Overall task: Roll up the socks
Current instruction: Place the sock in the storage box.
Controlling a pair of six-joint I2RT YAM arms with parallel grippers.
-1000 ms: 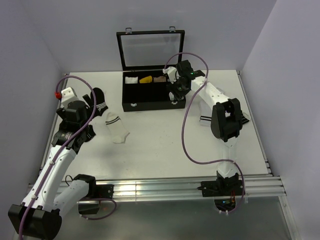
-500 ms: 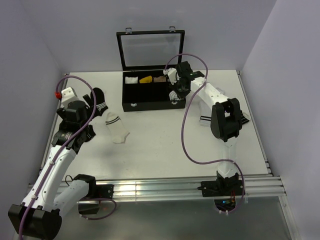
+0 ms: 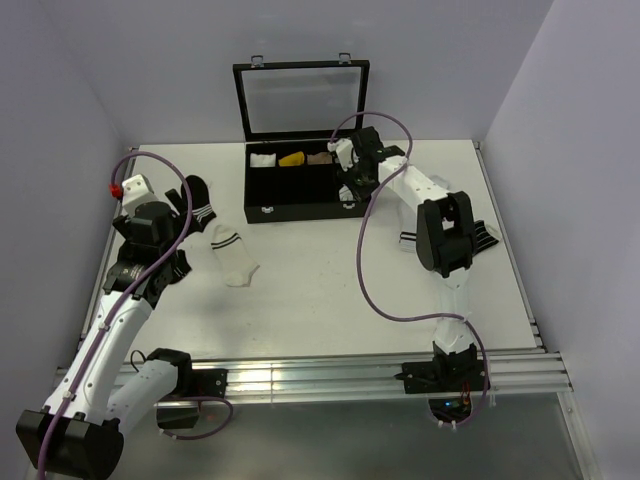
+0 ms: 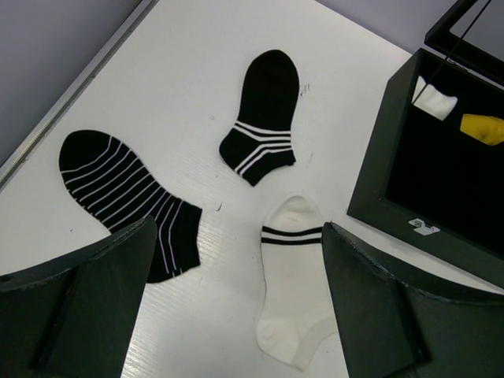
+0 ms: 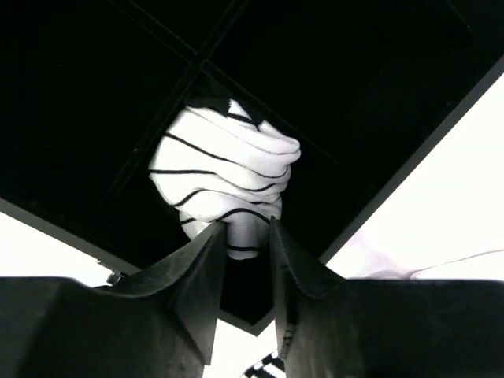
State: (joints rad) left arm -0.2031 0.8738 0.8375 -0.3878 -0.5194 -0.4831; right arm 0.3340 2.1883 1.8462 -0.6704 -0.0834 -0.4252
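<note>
Nearest, the left hand [image 4: 238,227] hangs wide and empty over the white table [image 3: 320,290] beside a flat cream ankle sock [image 4: 298,315], while the right hand [image 5: 246,228] loosens its hold on the white, black-lined socks [image 5: 224,165], rolled into a bundle, at the right end of the far black compartmented box [image 3: 300,212], so by my reckoning only the release remains.

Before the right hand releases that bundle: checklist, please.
1. Right hand shut on the rolled sock: no, already opening.
2. Roll tight, no loose tail showing in the wrist view: not ok.
3. Rolled sock within the walls of the black box: ok.
4. Rolled sock resting on the compartment floor: cannot tell.
5. Left hand open and away from the box: ok.
</note>
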